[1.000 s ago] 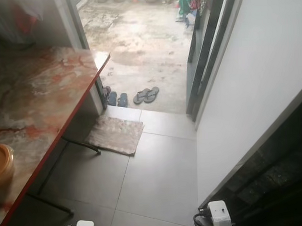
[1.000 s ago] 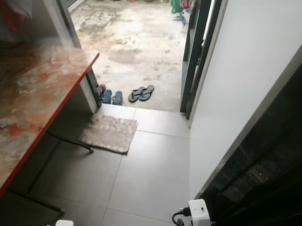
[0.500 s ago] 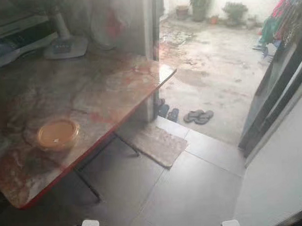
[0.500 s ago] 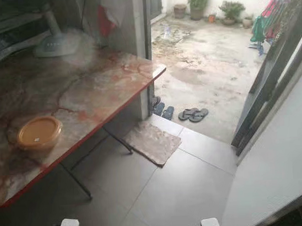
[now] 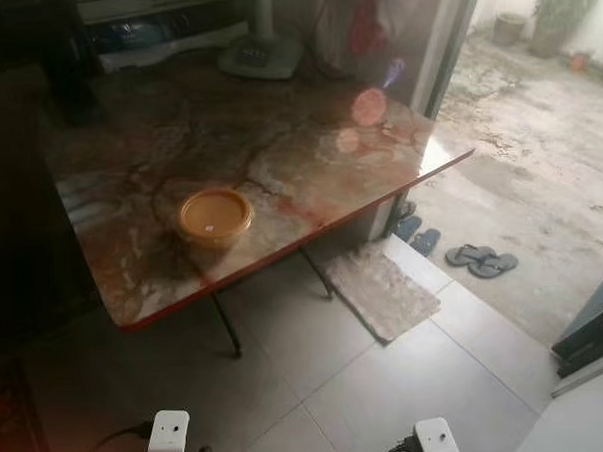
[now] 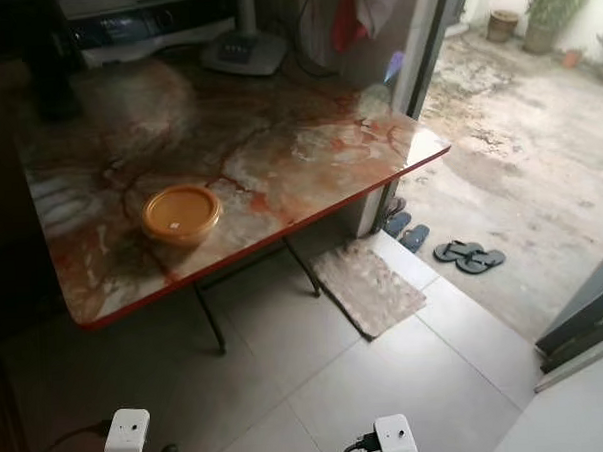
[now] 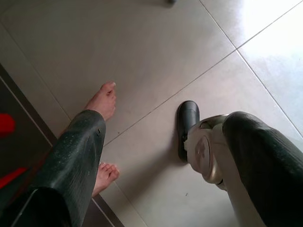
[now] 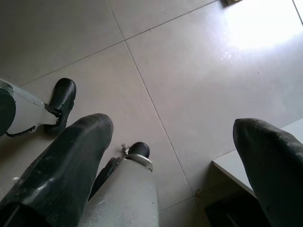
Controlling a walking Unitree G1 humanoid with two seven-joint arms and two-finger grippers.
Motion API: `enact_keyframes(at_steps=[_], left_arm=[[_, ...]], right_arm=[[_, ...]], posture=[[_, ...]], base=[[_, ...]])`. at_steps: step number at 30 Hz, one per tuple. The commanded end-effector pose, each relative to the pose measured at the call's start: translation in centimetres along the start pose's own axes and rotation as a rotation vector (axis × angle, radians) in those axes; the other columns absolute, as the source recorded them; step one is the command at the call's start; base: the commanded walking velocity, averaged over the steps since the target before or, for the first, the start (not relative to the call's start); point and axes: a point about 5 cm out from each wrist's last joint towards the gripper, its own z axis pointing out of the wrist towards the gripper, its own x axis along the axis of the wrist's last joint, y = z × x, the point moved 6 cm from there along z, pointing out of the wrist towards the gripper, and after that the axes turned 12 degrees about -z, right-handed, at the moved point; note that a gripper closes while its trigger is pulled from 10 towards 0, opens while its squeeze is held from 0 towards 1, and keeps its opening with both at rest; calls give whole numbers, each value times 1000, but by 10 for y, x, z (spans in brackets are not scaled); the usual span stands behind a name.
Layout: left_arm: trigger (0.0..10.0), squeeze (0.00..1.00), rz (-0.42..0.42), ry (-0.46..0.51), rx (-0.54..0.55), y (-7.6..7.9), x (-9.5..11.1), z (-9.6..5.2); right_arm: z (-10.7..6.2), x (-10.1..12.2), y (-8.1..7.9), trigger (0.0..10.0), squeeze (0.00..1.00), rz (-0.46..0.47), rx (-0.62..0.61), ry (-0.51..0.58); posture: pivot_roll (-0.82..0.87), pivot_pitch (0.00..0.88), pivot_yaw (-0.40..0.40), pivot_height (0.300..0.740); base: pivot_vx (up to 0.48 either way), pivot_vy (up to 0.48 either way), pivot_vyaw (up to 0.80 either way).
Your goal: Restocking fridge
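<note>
I judge the restocking barely begun: nothing is in either gripper, no fridge is in front of me, and the one thing I might carry, an orange tub (image 5: 214, 216), sits on the table (image 5: 308, 156). It stands near the table's front edge, toward the left front corner, well apart from the far edge, where a white fan base (image 5: 261, 56) rests. Whether the tub is meant for the fridge I cannot tell.

Both arms are moving low at my sides. The left gripper (image 7: 161, 156) points at the floor (image 7: 142, 52) with its two fingers spread wide, empty; a person's bare feet (image 7: 103, 100) stand on the tiles beyond it. The right gripper (image 8: 175, 161) is likewise spread wide and empty, above my own foot.

The tub is round, shallow, glossy plastic with a flat lid. The tabletop is polished stone, veined red and cream, reflective, red-rimmed, on thin black metal legs. The floor is large smooth grey tiles; a worn rectangular mat (image 5: 381, 290) lies by the doorway, with sandals (image 5: 480, 260) on rough concrete outside.
</note>
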Motion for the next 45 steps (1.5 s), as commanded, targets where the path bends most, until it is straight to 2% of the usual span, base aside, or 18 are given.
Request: enact_keyframes(at_steps=[1, 3, 6, 10, 14, 18, 19, 20, 23, 26, 28, 30, 34, 37, 38, 40, 41, 45], left_arm=[[10000, 0, -10, 15, -7, 6, 3, 1], [10000, 0, -24, 64, -8, 7, 16, 2], [10000, 0, -31, 81, -5, 7, 21, 3], [10000, 0, -39, 194, -12, 8, 49, 3], [10000, 0, -36, 261, -27, 9, 62, 0], [10000, 0, -25, 401, -33, 9, 86, -9], [10000, 0, 3, 476, -42, 12, 99, -15], [10000, 0, 3, 476, -42, 12, 99, -15], [10000, 0, 45, 624, -60, 20, 120, -34], [10000, 0, 39, 681, -73, 26, 120, -48], [10000, 0, 36, 683, -79, 27, 118, -50], [10000, 0, 88, 727, -101, 31, 113, -64], [10000, 0, 134, 782, -100, 34, 116, -78], [10000, 0, 151, 893, -44, 27, 137, -98], [10000, 0, 151, 893, -44, 27, 137, -98], [10000, 0, 153, 998, -2, 22, 163, -117], [10000, 0, 153, 998, -2, 22, 163, -117], [10000, 0, 191, 1091, -20, 30, 186, -134]], right_arm=[[-3, -11, 6, 10000, 0, -5, -11, -24], [-3, -10, 6, 10000, 0, -4, -12, -21], [-3, -10, 6, 10000, 0, -4, -12, -21], [-3, -15, 3, 10000, 0, 10, 3, -41], [-2, -10, 3, 10000, 0, 1, 5, -33], [-2, -8, 3, 10000, 0, -3, 7, -32], [-2, -8, 3, 10000, 0, -6, 7, -33], [-2, -8, 3, 10000, 0, -6, 7, -33], [-1, -8, 3, 10000, 0, -9, 9, -35], [-1, -8, 4, 10000, 0, -17, 9, -36], [-1, -8, 4, 10000, 0, -21, 10, -36], [-2, -8, 3, 10000, 0, -37, 15, -36], [-2, -9, 4, 10000, 0, -44, 14, -37], [-2, -10, 3, 10000, 0, -57, 17, -41], [-2, -10, 3, 10000, 0, -57, 17, -41], [-2, -11, 4, 10000, 0, -62, 19, -42], [-2, -11, 4, 10000, 0, -62, 19, -42], [-3, -12, 3, 10000, 0, -69, 22, -45]], posture=[[131, 120, -92, 740], [129, 127, -95, 740], [130, 131, -95, 740], [135, 137, -94, 740], [138, 141, -95, 740], [139, 146, -96, 740], [142, 146, -96, 740], [142, 146, -96, 740], [144, 147, -96, 740], [139, 145, -92, 740], [135, 144, -92, 740], [128, 144, -92, 740], [132, 144, -92, 740], [128, 144, -97, 740], [128, 144, -97, 740], [132, 144, -99, 740], [132, 144, -99, 740], [136, 143, -103, 740]], base=[[0, 0, 794], [0, 0, 794], [0, 0, 796], [0, 0, 622], [0, 0, 111], [0, 0, 0], [0, 0, 0], [0, 0, 0], [0, 0, 0], [0, 0, 0], [0, 0, 0], [0, 0, 0], [0, 0, 0], [0, 0, 0], [0, 0, 0], [0, 0, 0], [0, 0, 0], [0, 0, 0]])
